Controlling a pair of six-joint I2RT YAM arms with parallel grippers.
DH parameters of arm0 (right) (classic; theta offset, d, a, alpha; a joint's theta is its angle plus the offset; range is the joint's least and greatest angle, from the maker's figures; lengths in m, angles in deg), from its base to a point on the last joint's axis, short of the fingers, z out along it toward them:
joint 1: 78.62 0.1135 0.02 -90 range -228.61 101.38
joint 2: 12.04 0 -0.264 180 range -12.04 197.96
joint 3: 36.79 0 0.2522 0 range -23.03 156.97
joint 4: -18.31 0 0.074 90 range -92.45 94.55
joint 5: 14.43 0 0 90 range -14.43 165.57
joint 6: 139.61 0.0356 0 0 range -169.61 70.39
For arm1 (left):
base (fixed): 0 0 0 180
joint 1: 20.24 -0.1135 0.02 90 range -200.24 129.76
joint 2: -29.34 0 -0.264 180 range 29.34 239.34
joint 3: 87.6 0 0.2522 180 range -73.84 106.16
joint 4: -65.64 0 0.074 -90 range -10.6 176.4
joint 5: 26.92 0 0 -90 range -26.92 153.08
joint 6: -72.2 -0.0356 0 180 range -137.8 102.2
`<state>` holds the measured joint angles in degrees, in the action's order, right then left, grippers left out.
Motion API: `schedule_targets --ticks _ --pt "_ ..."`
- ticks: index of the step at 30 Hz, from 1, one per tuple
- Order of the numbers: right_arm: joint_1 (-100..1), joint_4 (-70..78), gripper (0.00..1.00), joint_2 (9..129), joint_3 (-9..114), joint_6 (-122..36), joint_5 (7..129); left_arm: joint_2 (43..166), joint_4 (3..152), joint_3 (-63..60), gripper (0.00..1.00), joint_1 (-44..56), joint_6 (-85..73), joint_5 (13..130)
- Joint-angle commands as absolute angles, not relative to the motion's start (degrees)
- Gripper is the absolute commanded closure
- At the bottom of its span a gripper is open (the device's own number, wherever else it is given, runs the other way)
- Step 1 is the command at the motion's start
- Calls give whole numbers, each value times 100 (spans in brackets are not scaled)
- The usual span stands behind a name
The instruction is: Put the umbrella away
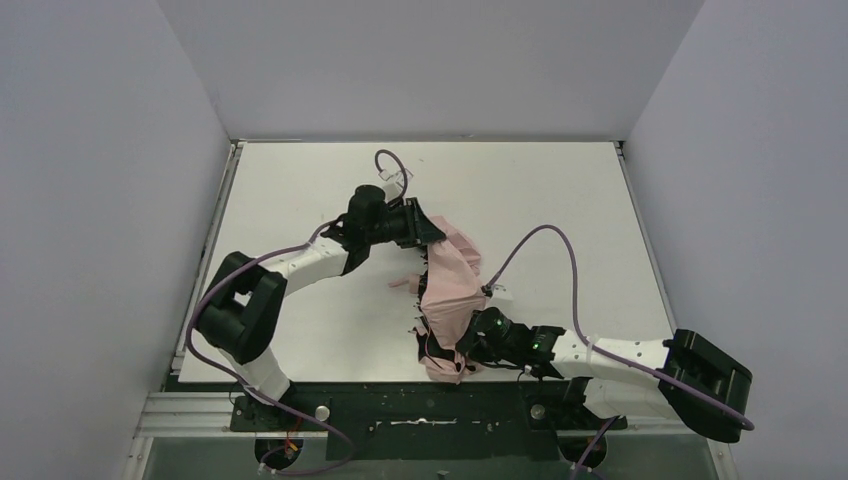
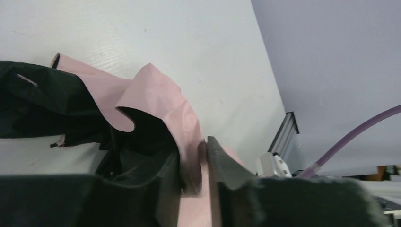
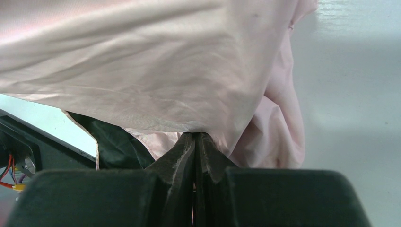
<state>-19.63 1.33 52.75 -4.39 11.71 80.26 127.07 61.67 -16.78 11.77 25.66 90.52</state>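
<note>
Umbrella: pink, crumpled on bench. Left jaws pinched on its fabric; right jaws fully closed, gripping fabric.

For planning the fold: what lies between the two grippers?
The umbrella lies there, its pink fabric reaching from the left gripper to the right gripper; the top view shows it.
</note>
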Motion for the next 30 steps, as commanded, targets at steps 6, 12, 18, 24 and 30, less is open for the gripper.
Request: schedule_targets --ticks 6,12,18,24,30 --pt "-1927 115 100 5708 -363 1074 8386 11732 6435 -1131 100 1175 2453 9070" --pt "-1953 405 100 6080 -180 1136 8517 11040 7637 -503 100 1335 2074 8847" --pt "-2140 1087 100 6603 214 972 8380 10067 8517 -857 100 1833 1919 8082" --pt "-2168 1557 100 6855 520 847 8173 9130 8404 -2064 100 2649 2308 6965" --pt "-2153 1642 98 6563 435 876 8082 8670 7618 -3352 100 3835 2632 5847"
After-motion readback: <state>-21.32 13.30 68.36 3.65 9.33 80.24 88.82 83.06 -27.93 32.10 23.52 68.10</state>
